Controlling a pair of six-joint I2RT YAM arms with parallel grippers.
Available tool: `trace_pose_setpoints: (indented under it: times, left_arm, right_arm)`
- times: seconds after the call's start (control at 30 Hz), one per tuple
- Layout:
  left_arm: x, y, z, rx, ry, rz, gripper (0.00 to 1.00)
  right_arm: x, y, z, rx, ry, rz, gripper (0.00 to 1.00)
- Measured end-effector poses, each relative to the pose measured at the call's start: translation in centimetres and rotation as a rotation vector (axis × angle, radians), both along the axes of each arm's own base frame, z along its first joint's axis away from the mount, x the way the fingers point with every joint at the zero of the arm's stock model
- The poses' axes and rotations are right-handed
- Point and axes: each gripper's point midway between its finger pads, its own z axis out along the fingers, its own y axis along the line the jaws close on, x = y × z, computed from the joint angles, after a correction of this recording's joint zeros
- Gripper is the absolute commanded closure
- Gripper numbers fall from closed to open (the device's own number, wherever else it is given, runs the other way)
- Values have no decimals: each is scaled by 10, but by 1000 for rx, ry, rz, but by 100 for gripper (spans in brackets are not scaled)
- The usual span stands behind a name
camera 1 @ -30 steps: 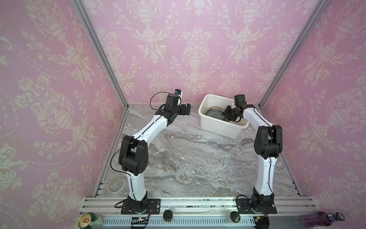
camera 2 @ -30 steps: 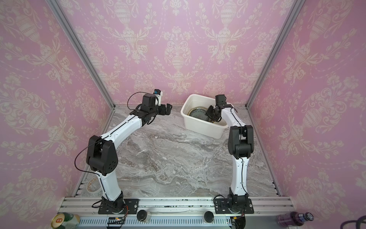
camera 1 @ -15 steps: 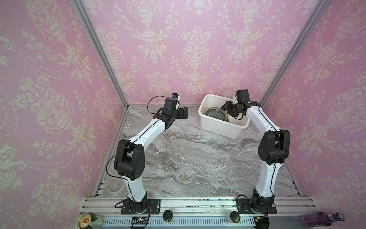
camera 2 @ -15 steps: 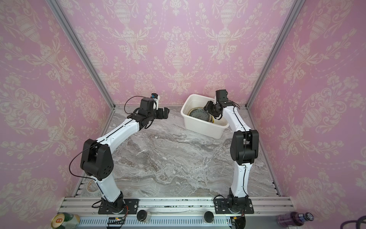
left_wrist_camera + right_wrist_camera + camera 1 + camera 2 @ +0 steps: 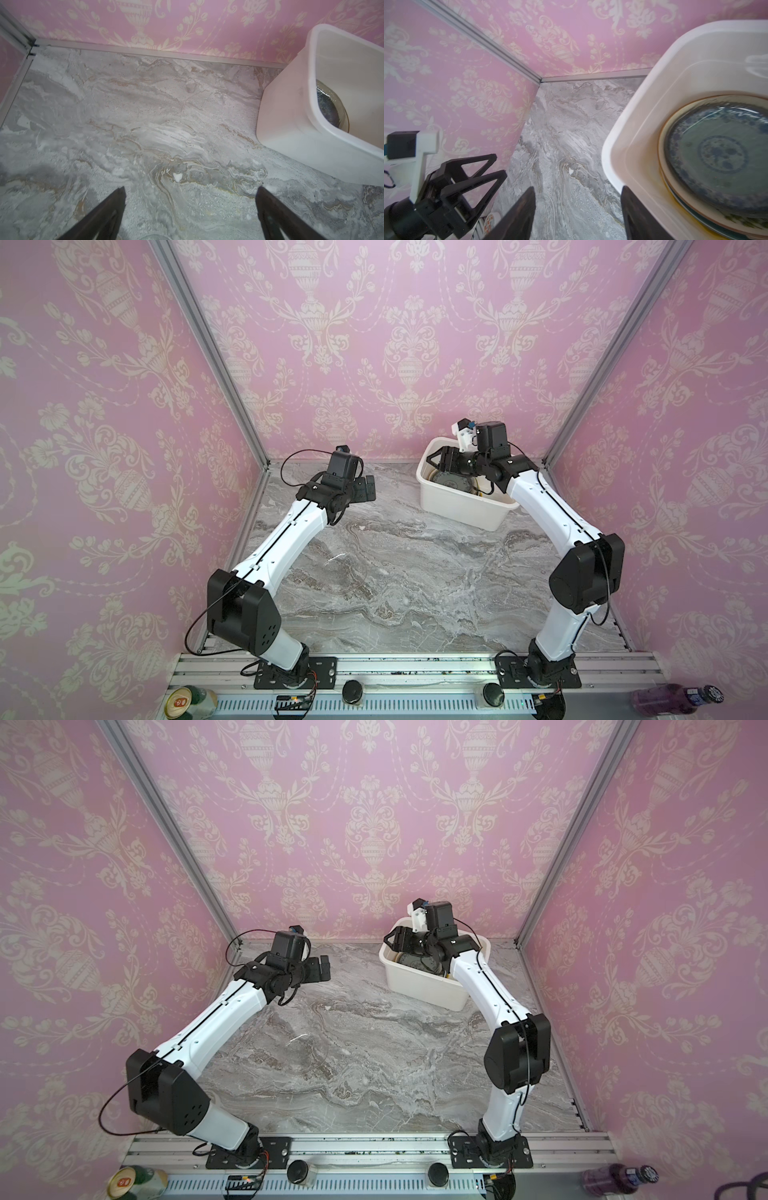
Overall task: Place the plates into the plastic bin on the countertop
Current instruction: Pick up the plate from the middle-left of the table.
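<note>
White right arm [image 5: 540,502] arches over the plastic bin [image 5: 457,508], tool [image 5: 435,459] spread.

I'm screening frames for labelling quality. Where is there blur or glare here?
Right wrist view: the teal patterned plate in the plastic bin looks smeared. Left wrist view: the countertop is sharp, the left gripper soft-edged. In both top views: crisp, though the clear glass plate shows only as faint glints.

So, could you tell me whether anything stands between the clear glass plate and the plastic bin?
Nothing visible lies on the countertop between the clear glass plate and the plastic bin. The right claw hangs open above the bin's rim, and the stacked plates lie inside.
</note>
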Motion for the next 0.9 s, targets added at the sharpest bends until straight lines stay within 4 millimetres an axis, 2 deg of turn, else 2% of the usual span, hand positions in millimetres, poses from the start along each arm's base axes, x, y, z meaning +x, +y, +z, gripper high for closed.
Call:
trace_pose_setpoints:
  times: [0.1,0.17,0.27,0.4,0.47,0.57,0.67,0.9]
  left_arm:
    - [-27,17,-21,-2,103,65,1]
    - [-48,29,-39,-6,175,116,1]
    - [-79,46,-64,-17,263,190,1]
    - [-116,68,-90,-40,344,279,1]
    - [-134,78,-101,-56,364,314,1]
    - [-158,88,-118,-87,379,339,1]
    - [-176,93,-130,-132,371,349,1]
    - [-203,89,-165,-241,356,330,1]
  right_arm:
    - [-29,37,-16,-3,36,118,37]
    - [-53,61,-35,-4,87,196,38]
    - [-85,87,-62,-12,168,295,39]
    - [-116,121,-97,-38,245,423,41]
    - [-131,137,-122,-66,297,482,42]
    - [-149,153,-161,-101,385,534,43]
    - [-161,164,-186,-104,447,555,43]
    - [-177,186,-217,-99,519,588,44]
